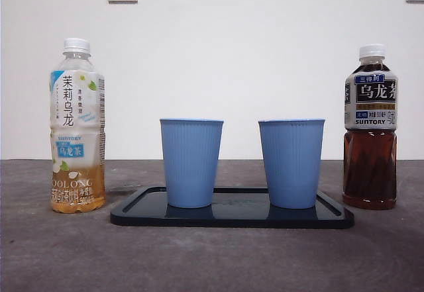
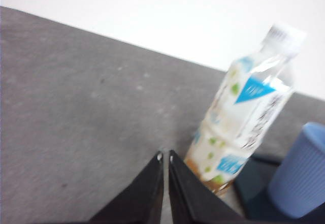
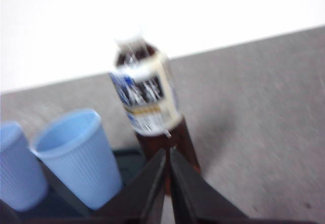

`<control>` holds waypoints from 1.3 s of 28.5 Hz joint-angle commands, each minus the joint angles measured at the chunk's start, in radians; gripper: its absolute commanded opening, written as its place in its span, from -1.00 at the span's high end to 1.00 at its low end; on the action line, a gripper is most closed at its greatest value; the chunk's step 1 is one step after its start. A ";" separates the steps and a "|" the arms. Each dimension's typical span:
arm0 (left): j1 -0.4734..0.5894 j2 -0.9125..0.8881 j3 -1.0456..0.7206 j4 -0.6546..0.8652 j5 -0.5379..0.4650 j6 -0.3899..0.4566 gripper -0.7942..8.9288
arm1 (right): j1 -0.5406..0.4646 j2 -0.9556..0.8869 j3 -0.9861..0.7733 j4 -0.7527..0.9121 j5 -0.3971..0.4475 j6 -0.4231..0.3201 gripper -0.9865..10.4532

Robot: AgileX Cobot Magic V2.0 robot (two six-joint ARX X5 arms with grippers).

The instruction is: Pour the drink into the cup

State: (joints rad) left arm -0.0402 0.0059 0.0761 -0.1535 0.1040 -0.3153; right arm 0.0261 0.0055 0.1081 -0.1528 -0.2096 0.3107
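Nothing poured yet: both blue cups, left cup (image 1: 191, 163) and right cup (image 1: 291, 163), stand upright on the black tray (image 1: 232, 218), the pale oolong bottle (image 1: 77, 126) and dark tea bottle (image 1: 370, 128) capped outside it. The left gripper (image 2: 164, 156) and right gripper (image 3: 168, 150), jaws pressed together and empty, face their bottles (both views blurred). Next, I'd judge: jaws must open, grasp, uncap.
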 commanded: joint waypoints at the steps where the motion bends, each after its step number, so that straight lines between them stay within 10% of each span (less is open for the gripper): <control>1: -0.016 0.012 0.050 0.010 0.002 -0.054 0.81 | 0.014 0.004 0.051 -0.013 -0.002 0.065 0.81; 15: -0.052 0.249 0.440 -0.210 0.154 -0.062 0.81 | 0.032 0.235 0.433 -0.243 -0.130 0.062 0.81; 29: -0.149 0.508 0.692 -0.349 0.436 0.115 0.81 | 0.050 0.466 0.788 -0.631 -0.290 -0.294 0.81; 37: -0.192 0.517 0.692 -0.348 0.439 0.177 0.74 | 0.072 0.466 0.799 -0.635 -0.289 -0.319 0.80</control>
State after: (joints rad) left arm -0.2279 0.5194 0.7494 -0.5129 0.5339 -0.1658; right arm 0.0956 0.4667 0.8928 -0.7959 -0.4965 0.0086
